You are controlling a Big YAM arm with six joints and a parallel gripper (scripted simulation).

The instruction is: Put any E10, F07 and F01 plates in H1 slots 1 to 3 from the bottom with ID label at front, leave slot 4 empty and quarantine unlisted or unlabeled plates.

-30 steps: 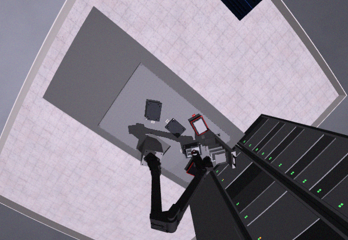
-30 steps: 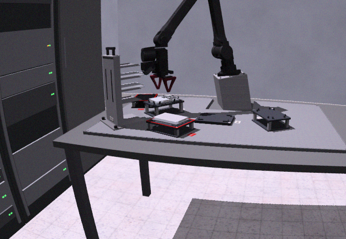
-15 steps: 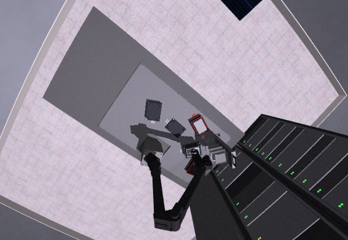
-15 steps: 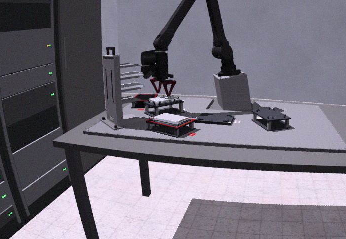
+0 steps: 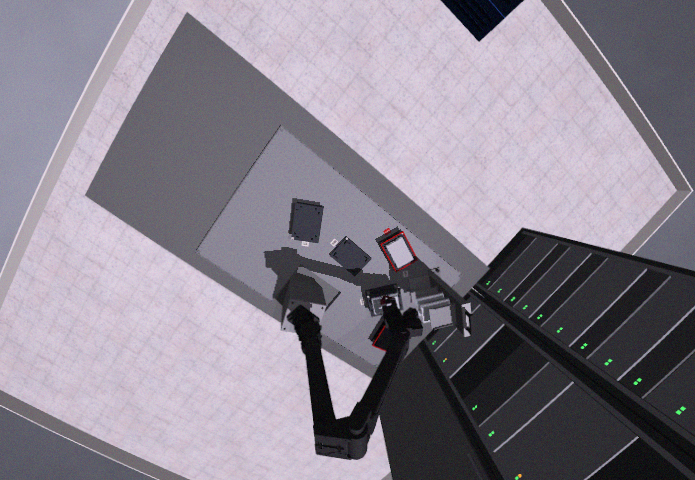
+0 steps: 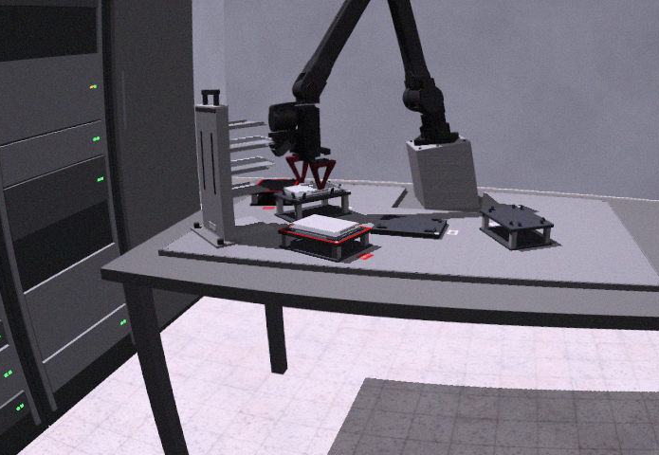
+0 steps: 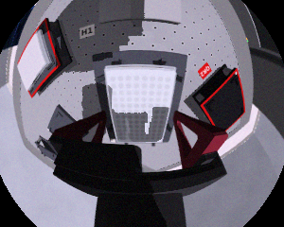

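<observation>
A grey table [image 6: 405, 300] is set beside tall server racks [image 6: 45, 214], with a lighter mat [image 6: 582, 257] carrying the stations. The plate hotel [image 6: 214, 166] is seen at the mat's left end in the exterior view; its shelves [image 6: 249, 144] appear bare from this side, though the lowest slot cannot be made out. One white plate [image 6: 323, 225] is already seated in a red-edged quarantine nest [image 6: 340, 242]. A second red-edged nest [image 7: 223, 102] is seen vacant in the wrist view.

A second plate [image 7: 142, 97] is resting on a raised nest [image 6: 314, 197], judged to be the landing nest. The gripper [image 6: 311, 172] is held directly above it, jaws spread fully wide, straddling the plate's sides, nothing grasped.

Two dark nests [image 6: 409, 225] [image 6: 515, 220] are left unoccupied.

Progress is judged as partial: one quarantine done, this plate awaiting pickup. Its label cannot be read, so its destination is undetermined.
</observation>
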